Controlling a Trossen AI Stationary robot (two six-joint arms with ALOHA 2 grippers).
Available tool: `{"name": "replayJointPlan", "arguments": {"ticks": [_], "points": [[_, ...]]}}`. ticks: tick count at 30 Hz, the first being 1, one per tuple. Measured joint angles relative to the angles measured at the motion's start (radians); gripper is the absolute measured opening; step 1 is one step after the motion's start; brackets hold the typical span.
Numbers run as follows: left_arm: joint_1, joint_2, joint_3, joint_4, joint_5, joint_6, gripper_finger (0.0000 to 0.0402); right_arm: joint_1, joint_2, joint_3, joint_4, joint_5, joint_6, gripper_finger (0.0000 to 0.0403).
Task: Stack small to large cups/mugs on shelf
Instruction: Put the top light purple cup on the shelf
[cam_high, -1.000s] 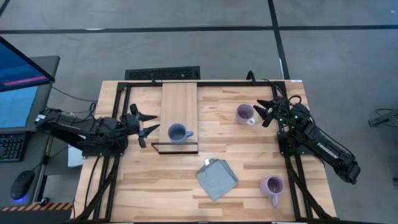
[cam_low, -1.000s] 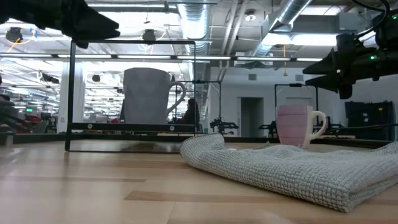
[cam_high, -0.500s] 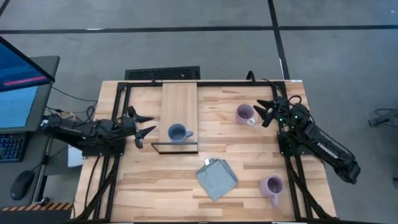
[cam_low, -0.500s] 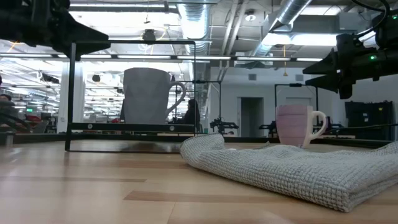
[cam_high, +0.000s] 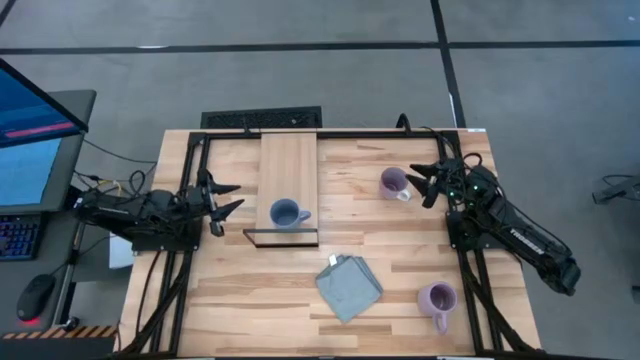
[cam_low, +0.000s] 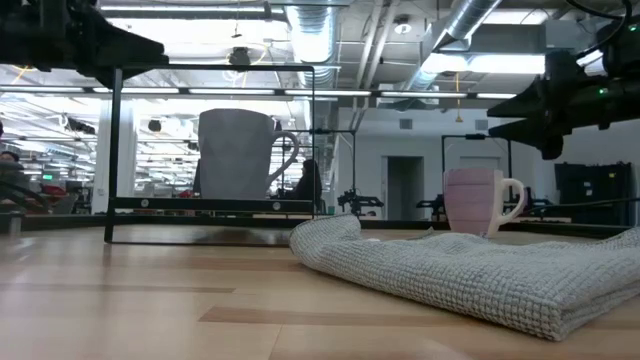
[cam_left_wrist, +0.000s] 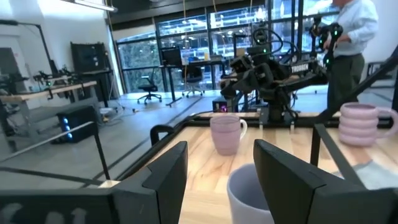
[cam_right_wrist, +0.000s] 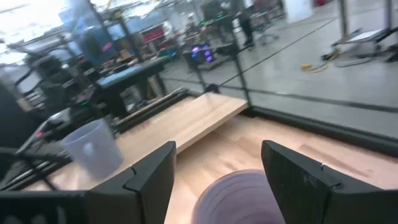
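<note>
The dusty blue mug (cam_high: 287, 213) stands upright on the near end of the light-wood shelf (cam_high: 288, 160); it also shows in the low view (cam_low: 235, 150). One lilac mug (cam_high: 393, 182) stands on the tabletop at the far right, the other (cam_high: 437, 298) at the near right. My left gripper (cam_high: 224, 201) is open and empty, left of the shelf and apart from the blue mug (cam_left_wrist: 249, 193). My right gripper (cam_high: 424, 184) is open and empty, just right of the far lilac mug (cam_right_wrist: 236, 193), on its handle side, not touching it.
A folded grey-blue cloth (cam_high: 349, 288) lies on the tabletop near the front, between the shelf and the near lilac mug. The shelf stands raised on a dark wire frame (cam_low: 115, 150). A person (cam_left_wrist: 351, 37) stands in the room beyond the table.
My left gripper has drawn back toward the table's left edge, away from the blue mug, staying open. The blue mug stays upright on the shelf.
</note>
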Motion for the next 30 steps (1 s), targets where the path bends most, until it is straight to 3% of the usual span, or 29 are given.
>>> {"name": "replayJointPlan", "arguments": {"ticks": [14,18,21,30], "points": [[0.000,0.000,0.000,-0.067,0.000,-0.063,0.0177,0.052,0.165,0.004,-0.013,-0.001,-0.104,0.0260],[0.000,0.000,0.000,-0.096,-0.001,-0.092,0.0177,0.080,0.193,0.059,-0.186,0.021,-0.140,0.0260],[0.000,0.000,0.000,-0.102,-0.001,-0.092,0.0176,0.112,0.195,0.104,-0.279,0.059,-0.185,0.0260],[0.000,0.000,0.000,-0.124,-0.009,-0.084,0.0177,0.214,0.196,0.160,-0.316,0.239,-0.121,0.0260]]}}
